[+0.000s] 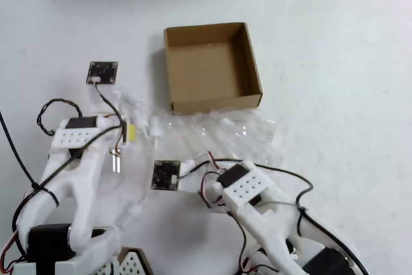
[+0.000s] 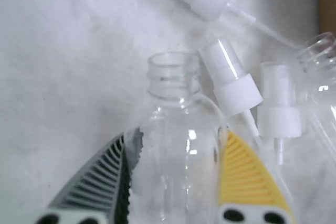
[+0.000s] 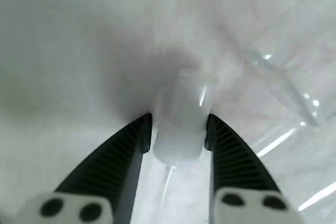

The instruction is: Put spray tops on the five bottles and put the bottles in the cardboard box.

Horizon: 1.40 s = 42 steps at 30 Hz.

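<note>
Clear plastic bottle with an open threaded neck (image 2: 176,145) pinched in the left gripper (image 2: 178,136); white plastic spray top (image 3: 181,124) pinched in the right gripper (image 3: 178,127).

High view: a brown open cardboard box (image 1: 215,102) stands on the white table (image 1: 335,62), with more clear bottles (image 1: 225,128) lying just in front of it and both arms near them. Left wrist view: ribbed grey and yellow pads (image 2: 105,177) press on the bottle's body below the shoulder, with loose white spray tops (image 2: 231,85) just beside it. The bottle looks light, thin-walled and slick, likely to dent or twist, so the body is the place to hold. Right wrist view: black jaws clamp the top's round collar, which looks small, stiff and light. The thin dip tube probably bends, so the collar is the safer hold.
</note>
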{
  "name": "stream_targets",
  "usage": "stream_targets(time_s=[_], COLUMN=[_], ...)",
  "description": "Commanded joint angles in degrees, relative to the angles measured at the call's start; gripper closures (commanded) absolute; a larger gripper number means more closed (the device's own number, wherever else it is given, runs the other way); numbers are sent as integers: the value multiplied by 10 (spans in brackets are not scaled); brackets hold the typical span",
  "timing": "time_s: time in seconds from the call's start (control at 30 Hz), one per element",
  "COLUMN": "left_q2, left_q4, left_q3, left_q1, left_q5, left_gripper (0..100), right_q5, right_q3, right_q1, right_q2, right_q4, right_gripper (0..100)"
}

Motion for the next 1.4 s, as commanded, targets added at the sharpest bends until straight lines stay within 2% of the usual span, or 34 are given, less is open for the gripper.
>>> stream_targets(time_s=[0.0,0.07,0.2,0.33,0.47,0.7,0.93,1.17,1.37], left_q2=[-27,-27,-27,-27,-27,-27,-33,-95,-245], left_q4=[-15,-15,-15,-15,-15,-15,-7,131,161], left_q3=[-4,-4,-4,-4,-5,-4,-5,-80,-79], left_q1=[-2,-2,-2,-2,-2,6,7,5,7], left_q5=[-1,-1,-1,-1,-1,-1,0,4,2], left_gripper=[978,978,978,978,978,978,979,979,976], right_q5=[4,4,1,-2,-47,-134,-142,-142,-141], right_q3=[-43,-47,-47,-47,-51,-164,-280,-409,-461], right_q1=[17,21,25,31,36,76,124,122,125], right_q2=[30,36,37,38,36,-31,-151,-246,-298], right_q4=[-7,-7,-9,-7,-1,170,326,473,480], right_gripper=[865,877,991,983,981,981,981,981,981])
